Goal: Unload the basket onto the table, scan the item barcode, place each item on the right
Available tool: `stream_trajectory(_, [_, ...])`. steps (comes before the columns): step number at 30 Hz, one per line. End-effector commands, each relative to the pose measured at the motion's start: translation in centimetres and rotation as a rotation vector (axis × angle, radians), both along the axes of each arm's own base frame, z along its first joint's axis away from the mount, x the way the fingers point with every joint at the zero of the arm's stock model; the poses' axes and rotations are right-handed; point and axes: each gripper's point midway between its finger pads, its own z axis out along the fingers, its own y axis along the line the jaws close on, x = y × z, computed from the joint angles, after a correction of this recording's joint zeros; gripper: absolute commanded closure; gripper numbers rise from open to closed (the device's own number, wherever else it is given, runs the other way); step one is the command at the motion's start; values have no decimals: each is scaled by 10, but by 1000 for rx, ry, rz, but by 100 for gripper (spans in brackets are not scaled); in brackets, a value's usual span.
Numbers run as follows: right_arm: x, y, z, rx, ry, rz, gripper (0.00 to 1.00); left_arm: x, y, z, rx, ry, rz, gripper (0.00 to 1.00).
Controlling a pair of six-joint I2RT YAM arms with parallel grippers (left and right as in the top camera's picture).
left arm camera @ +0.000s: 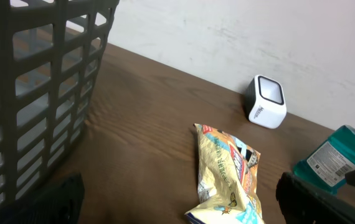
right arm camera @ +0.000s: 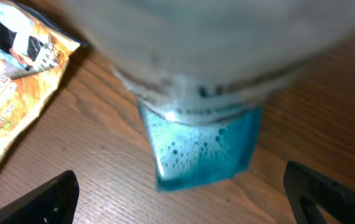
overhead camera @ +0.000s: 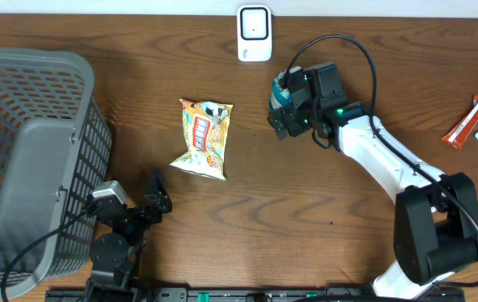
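Teal bottle (right arm camera: 196,149) stood on end near barcode scanner (overhead camera: 254,33), straddled by right gripper (right arm camera: 184,196), fingers spread, no contact seen; placement judged to present label. Left gripper (overhead camera: 157,197) parked spread, empty.

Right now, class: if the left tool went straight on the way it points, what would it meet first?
Most likely the snack bag, lying straight ahead; depth is hard to judge.

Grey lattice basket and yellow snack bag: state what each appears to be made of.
Grey lattice basket: likely moulded plastic, matte, with uniform rigid grid walls. Yellow snack bag: seemingly thin printed plastic film, slightly glossy, crinkled and creased.
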Motion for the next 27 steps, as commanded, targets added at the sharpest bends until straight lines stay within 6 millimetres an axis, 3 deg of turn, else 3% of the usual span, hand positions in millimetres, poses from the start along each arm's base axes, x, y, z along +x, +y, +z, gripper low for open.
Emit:
stream_trajectory(1, [-1,-4,52,49,-98,-35,1,0,3,-15,21,40,15,2])
stream_trajectory(3, [-5,-5,78,66,-150,-35,1,0,3,-15,20,40,15,2])
stream_trajectory(6, [-8,-6,96,72,-229,-37,1,0,3,-15,21,40,15,2])
stream_trajectory(12, [-4,-8,66,104,-319,-83,1,0,3,-15,21,40,15,2])
stream_trajectory(19, [10,-2,64,142,-409,-82,1,0,3,-15,21,40,15,2])
stream_trajectory(27, [27,6,38,152,-419,-77,1,0,3,-15,21,40,15,2])
